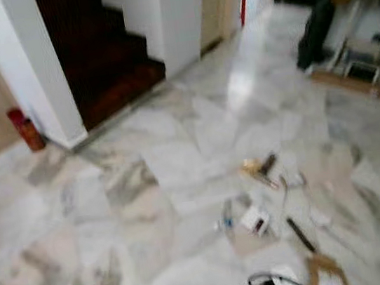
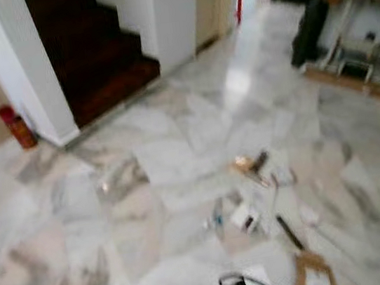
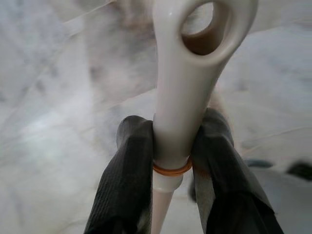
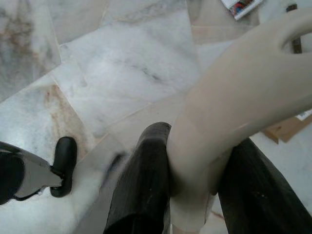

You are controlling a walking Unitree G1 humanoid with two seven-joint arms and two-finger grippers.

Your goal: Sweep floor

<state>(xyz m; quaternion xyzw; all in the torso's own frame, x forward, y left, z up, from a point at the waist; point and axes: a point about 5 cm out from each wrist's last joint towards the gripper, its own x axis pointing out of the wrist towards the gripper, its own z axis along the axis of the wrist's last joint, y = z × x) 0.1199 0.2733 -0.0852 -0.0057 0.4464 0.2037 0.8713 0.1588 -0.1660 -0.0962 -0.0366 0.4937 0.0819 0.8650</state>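
A blurred, downward look across a pale marble floor (image 1: 115, 217) veined in grey and tan. In the left wrist view, the left gripper (image 3: 178, 146) is clenched on a white handle (image 3: 187, 73): its two black fingers (image 3: 126, 175) press against either side of the shaft, just above an orange ring (image 3: 170, 169), and the handle widens past them into a loop with an oval hole. In the right wrist view, the right gripper (image 4: 195, 165) is likewise clamped tight on a thick cream handle (image 4: 243, 97) that curves away past its fingers; whether the two handles belong to one tool cannot be told. Beyond that handle lie a printed wrapper (image 4: 240, 7) and a brown cardboard piece (image 4: 285, 127). In the head views, litter (image 1: 266, 203) is scattered on the floor toward the lower right: small papers, a dark stick, a black cord (image 1: 266, 282) and a flat cardboard scrap (image 1: 325, 274). At upper left, a white pillar (image 1: 30, 65) stands beside dark red steps (image 1: 105, 69), with a red canister (image 1: 25, 129) at the pillar's base. At upper right stands a shelf frame (image 1: 369, 53), with a dark shape beside it.
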